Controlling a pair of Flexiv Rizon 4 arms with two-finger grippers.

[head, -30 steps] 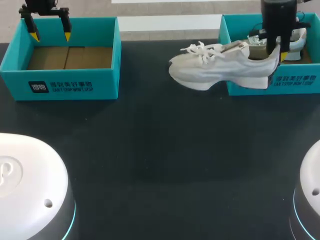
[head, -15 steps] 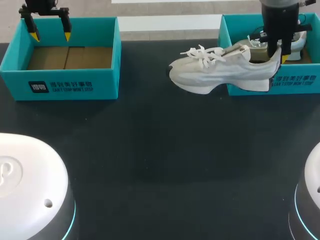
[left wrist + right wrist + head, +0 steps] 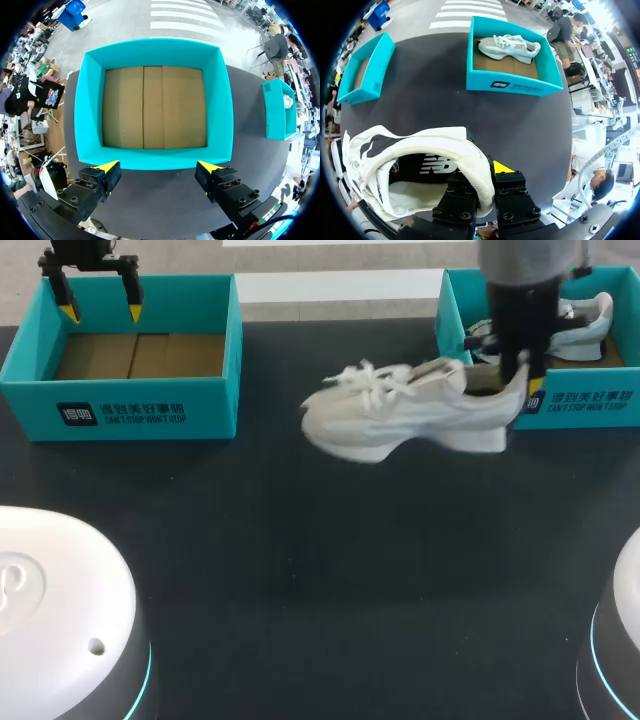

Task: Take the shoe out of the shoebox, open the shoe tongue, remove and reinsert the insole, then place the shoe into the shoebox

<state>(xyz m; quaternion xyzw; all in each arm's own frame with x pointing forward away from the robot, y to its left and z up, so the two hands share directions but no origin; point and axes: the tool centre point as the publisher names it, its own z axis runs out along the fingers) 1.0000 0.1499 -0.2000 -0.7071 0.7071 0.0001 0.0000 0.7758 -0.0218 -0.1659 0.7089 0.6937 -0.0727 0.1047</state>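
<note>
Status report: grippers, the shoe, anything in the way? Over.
Left gripper open over left shoebox rim. Right gripper shut on shoe heel, outside right shoebox. Second shoe inside it.

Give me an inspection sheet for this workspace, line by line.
Surface: dark table.
Job's things: shoe held up by its heel beside the right box; second shoe lies in the right box; left box empty.
Clutter: nothing seen.
Grippers: left gripper open at the left box's rim; right gripper shut on the shoe's heel.
Cables: nothing seen on the table.
Surroundings: two white arm bases at the near edge.
</note>
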